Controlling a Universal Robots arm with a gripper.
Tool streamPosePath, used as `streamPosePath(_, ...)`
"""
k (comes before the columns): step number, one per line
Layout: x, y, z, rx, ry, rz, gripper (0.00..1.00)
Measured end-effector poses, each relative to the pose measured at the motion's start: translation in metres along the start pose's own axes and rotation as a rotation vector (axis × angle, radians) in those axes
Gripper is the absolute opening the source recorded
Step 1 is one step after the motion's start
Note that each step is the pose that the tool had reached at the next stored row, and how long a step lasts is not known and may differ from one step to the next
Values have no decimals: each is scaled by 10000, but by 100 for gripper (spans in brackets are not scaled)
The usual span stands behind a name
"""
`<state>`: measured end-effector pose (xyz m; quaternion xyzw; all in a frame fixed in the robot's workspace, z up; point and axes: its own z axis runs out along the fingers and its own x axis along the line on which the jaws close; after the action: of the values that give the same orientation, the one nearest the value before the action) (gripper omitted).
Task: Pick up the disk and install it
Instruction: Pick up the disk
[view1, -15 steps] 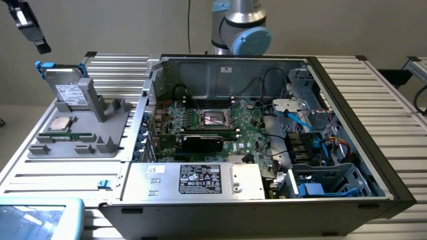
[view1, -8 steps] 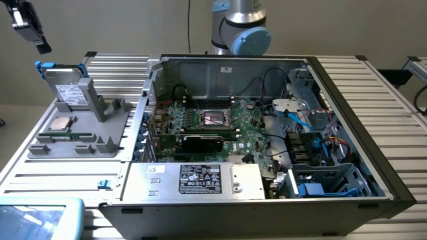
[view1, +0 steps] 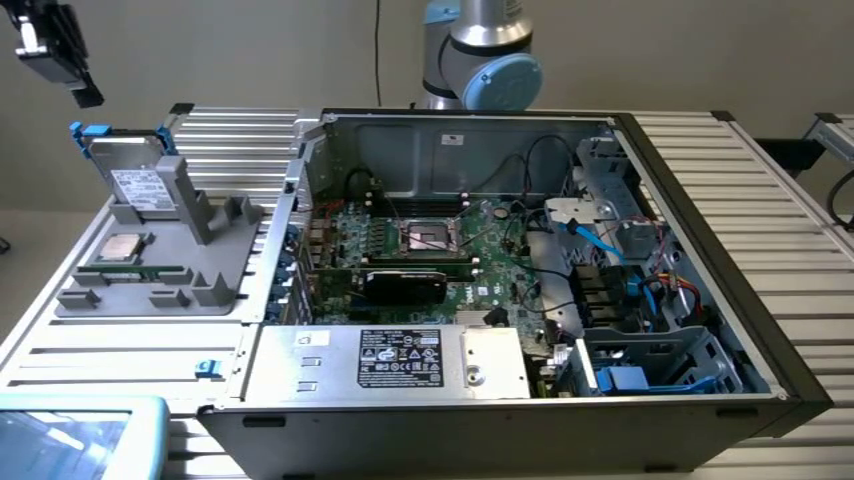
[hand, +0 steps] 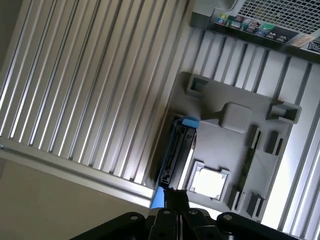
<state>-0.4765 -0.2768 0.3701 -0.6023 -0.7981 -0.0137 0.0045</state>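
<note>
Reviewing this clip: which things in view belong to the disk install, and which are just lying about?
Belongs to the job:
disk, upright in the grey holder
hand, shut, holding nothing
open computer case

Lying about:
processor chip, flat on the holder
second blue-fronted drive, in the case's corner cage
</note>
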Motion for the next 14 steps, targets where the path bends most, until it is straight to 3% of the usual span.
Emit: streamPosePath(14,0,0,0,-55,-38,2314,11)
